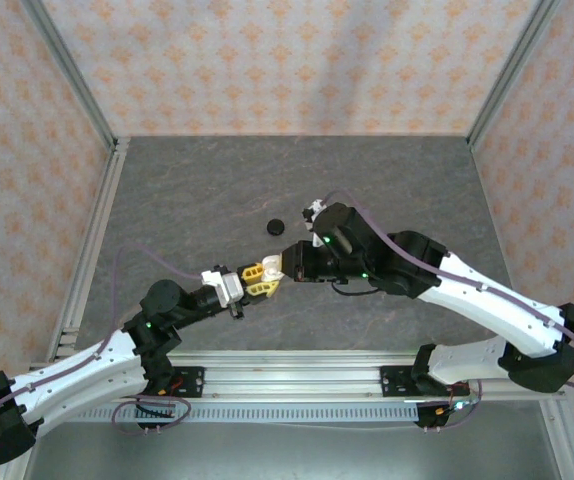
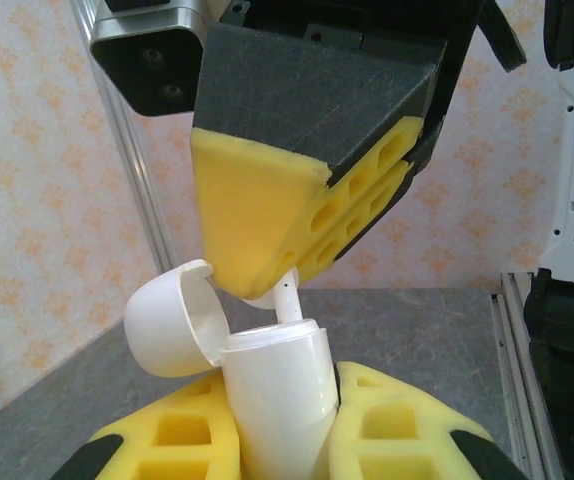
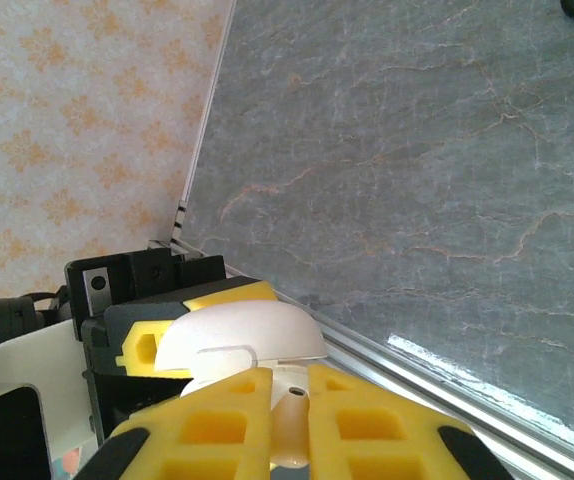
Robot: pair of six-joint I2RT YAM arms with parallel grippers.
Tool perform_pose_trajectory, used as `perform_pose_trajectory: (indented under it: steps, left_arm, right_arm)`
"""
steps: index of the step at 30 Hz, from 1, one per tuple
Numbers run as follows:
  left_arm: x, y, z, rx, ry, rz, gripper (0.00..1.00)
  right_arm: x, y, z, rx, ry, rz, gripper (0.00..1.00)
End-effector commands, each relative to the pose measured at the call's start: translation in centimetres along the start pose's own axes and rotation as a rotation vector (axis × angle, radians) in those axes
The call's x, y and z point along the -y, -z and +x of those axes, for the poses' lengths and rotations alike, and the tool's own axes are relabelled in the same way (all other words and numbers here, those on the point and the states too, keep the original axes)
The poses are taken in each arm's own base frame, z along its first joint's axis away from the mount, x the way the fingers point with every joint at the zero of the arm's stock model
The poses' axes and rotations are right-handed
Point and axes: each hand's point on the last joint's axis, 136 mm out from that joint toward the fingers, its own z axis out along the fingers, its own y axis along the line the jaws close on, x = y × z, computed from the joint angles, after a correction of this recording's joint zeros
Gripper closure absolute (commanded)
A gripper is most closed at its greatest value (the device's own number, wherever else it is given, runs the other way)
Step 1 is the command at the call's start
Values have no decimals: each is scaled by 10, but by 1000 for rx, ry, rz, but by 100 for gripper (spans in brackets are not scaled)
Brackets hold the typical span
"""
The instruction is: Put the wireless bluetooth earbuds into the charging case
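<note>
White earbud (image 2: pixel 289 303) over open charging case (image 2: pixel 285 400)

Hidden: earbud (image 2: pixel 289 300) head, inside right end effector (image 2: pixel 272 285); case (image 2: pixel 282 400) base cut by lower edge.

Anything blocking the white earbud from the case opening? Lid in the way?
Nothing visible. The lid is swung back to the side, leaving the top of the case open. The earbud sits stem-down right at that opening, pinched in the right gripper. The left gripper holds the case.
</note>
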Motion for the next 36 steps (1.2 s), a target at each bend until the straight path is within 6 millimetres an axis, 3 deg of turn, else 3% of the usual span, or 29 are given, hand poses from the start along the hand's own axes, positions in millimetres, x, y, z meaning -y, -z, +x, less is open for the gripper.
perform_pose_trajectory:
  steps: [1, 8, 13, 36]
  left_arm:
    - [-1, 1, -12, 48, -15, -3, 100]
    - [0, 1, -11, 44, -14, -3, 100]
    - [0, 1, -10, 46, -13, -2, 100]
    - [-1, -5, -13, 49, 0, 8, 100]
  right_arm:
    - [1, -8, 4, -27, -9, -1, 82]
    - [3, 5, -4, 23, 4, 16, 55]
    - [6, 18, -12, 72, 11, 34, 47]
    - [0, 2, -8, 58, 1, -28, 46]
